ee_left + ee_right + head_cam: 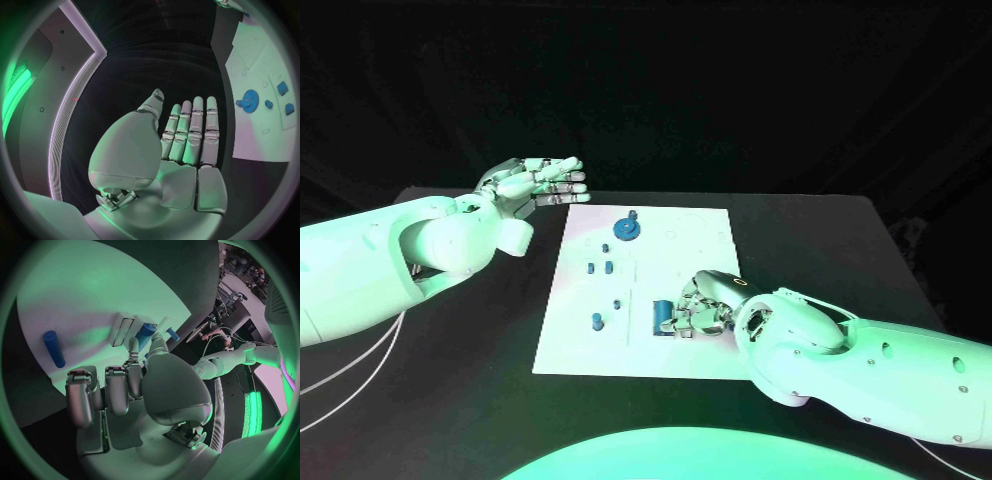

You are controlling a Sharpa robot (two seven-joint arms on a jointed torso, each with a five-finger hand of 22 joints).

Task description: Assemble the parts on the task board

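Note:
The white task board [689,255] [253,137] lies in the middle of the black table. A blue gear [627,230] [250,101] sits near its far edge, with small blue parts [602,267] [282,88] nearer along its left side. My right hand [701,308] [134,390] hovers over the board's near right part, fingers curled. Its thumb and one finger are above the end of a blue cylinder [661,316] [145,335] lying in a rectangular recess. My left hand [538,183] [181,150] hovers off the board's far left corner, fingers straight, holding nothing.
A blue peg [597,321] [54,348] stands near the board's front left. Bare black table [473,360] surrounds the board on all sides. My right forearm [877,365] crosses the board's near right corner.

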